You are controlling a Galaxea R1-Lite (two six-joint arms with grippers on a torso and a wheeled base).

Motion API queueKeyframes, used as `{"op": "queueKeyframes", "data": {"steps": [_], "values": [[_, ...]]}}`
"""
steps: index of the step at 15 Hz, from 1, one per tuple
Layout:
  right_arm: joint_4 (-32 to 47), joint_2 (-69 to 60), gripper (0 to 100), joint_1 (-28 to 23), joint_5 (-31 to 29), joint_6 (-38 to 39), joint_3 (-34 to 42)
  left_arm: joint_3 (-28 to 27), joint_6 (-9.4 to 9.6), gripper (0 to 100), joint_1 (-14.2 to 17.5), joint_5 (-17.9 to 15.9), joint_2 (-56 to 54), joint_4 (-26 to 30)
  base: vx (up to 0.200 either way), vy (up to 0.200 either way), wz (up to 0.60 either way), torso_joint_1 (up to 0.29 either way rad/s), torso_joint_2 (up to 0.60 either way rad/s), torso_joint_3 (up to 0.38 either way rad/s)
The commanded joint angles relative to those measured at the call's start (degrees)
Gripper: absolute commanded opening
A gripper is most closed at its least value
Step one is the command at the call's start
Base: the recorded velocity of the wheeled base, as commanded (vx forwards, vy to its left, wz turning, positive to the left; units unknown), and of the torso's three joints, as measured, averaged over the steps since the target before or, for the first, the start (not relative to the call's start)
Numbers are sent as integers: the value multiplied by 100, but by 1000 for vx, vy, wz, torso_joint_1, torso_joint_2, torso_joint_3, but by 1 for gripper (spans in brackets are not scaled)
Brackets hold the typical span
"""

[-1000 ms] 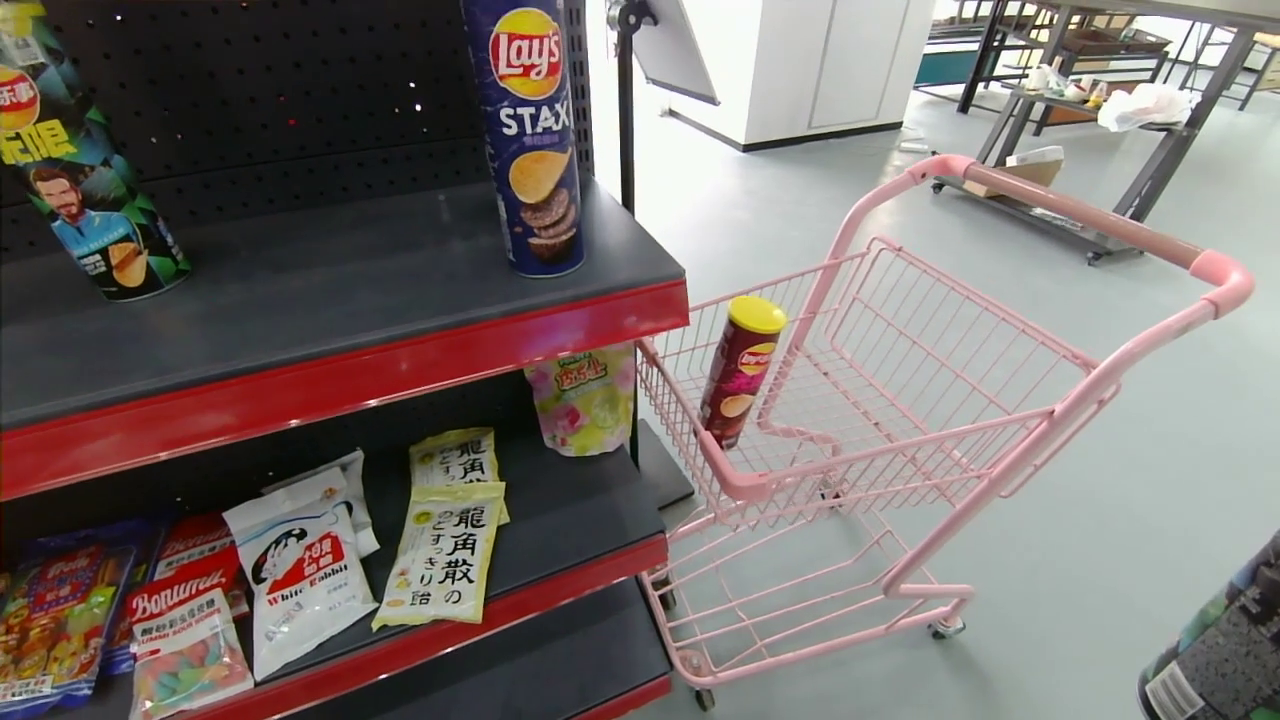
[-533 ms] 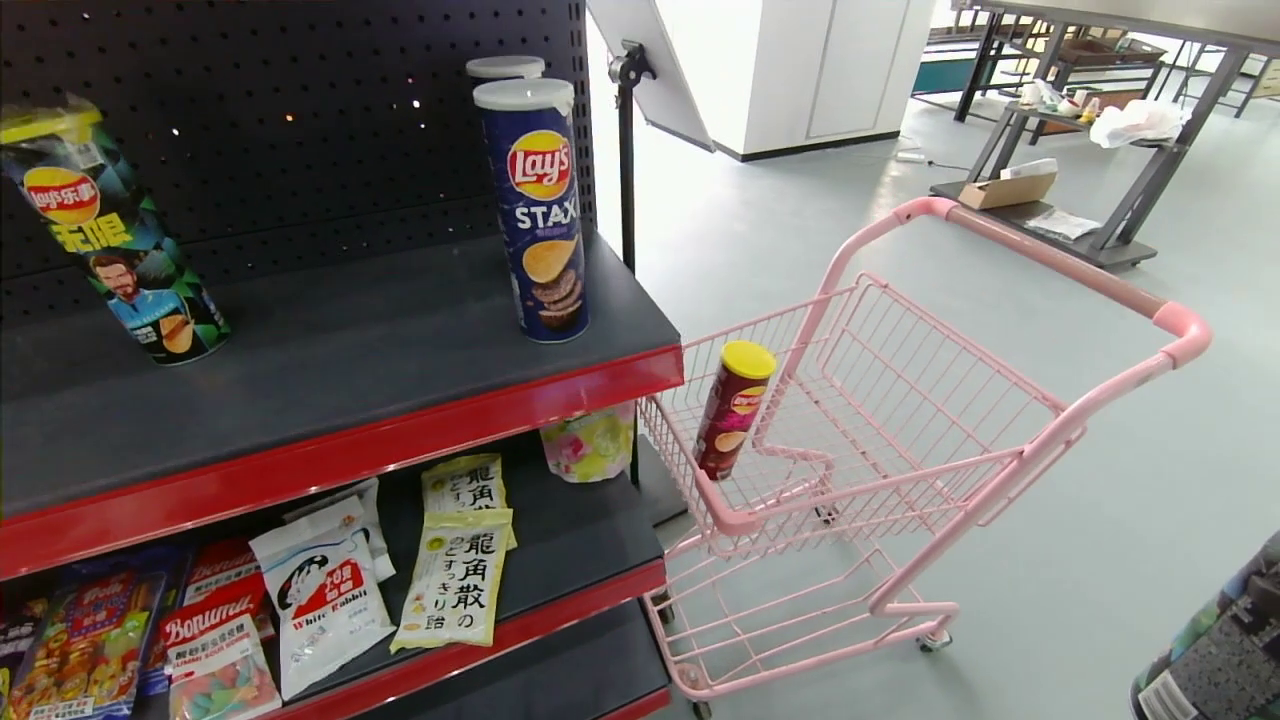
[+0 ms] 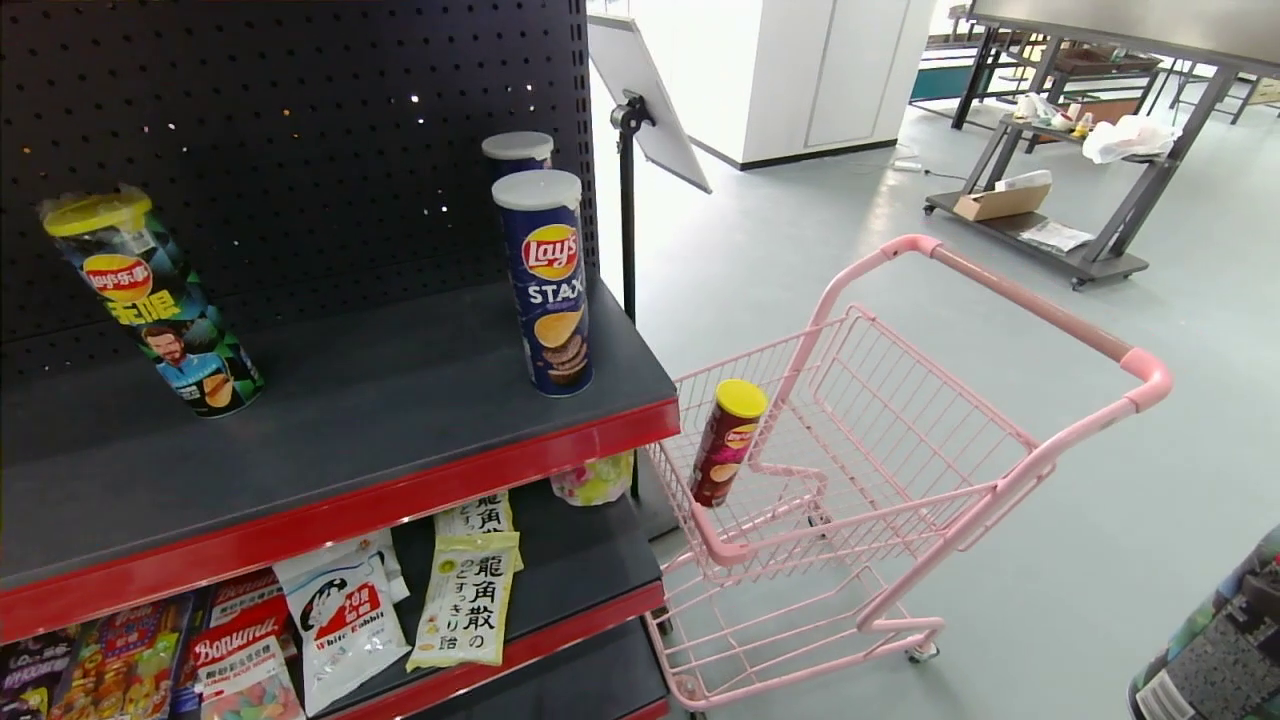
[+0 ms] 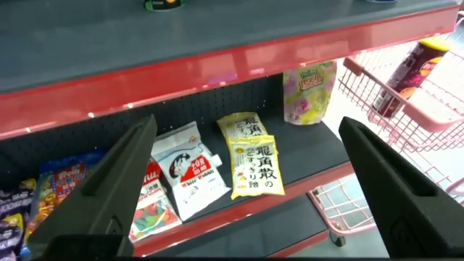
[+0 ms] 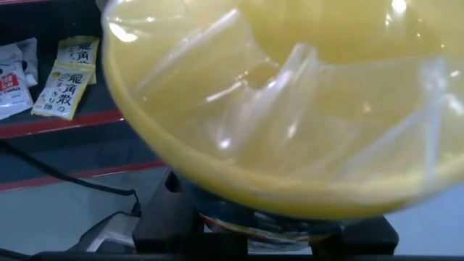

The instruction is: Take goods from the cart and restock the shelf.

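Nearest: right gripper [image 5: 264,230] pinching a yellow-lidded chip can [image 5: 290,94]. The left gripper [image 4: 246,192] has its jaws spread wide, facing the lower shelf [image 4: 319,156] and its candy bags [image 4: 254,163]. Maroon can [image 3: 725,440] in pink cart [image 3: 1010,290], corner nearest shelf. Blue can [image 3: 550,280] and green can [image 3: 160,300] upright on upper shelf [image 3: 380,400].

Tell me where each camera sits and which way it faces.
Head: on the head, looking forward and down at shelf and pink cart; the held can shows at one corner.
Left wrist: on the left arm, facing the yellow bags and cart; the open left pincer frames them.
Right wrist: on the right arm, close against the held can's yellow lid, right pincer gripping it.
Shared: all three see the yellow bags.
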Motion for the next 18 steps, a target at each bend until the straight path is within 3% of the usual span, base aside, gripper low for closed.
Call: {"op": "queueKeyframes", "data": {"steps": [1, 4, 8, 11, 18], "values": [[-1, 62, 0, 4, 1, -1, -7, 1, 2, 100, 6, 3, 2, 1, 0, 0, 0, 173, -398, -232], [-1, 142, 0, 22, 27, -1, -59, 1, 2, 100, 6, 3, 2, 1, 0, 0, 0, 159, -375, -214], [-159, 607, 0, 154, 801, -239, -411, 1, 2, 100, 6, 3, 2, 1, 0, 0, 0, 66, -166, -91], [-625, 1135, 0, 154, 985, -353, -587, 1, 2, 100, 6, -5, 2, 1, 0, 0, 0, 0, 0, 0], [-748, 1319, 0, 584, 1082, -450, -446, 10, 10, 100, 6, 3, 2, 1, 0, 0, 600, 6, 3, 0]]}}
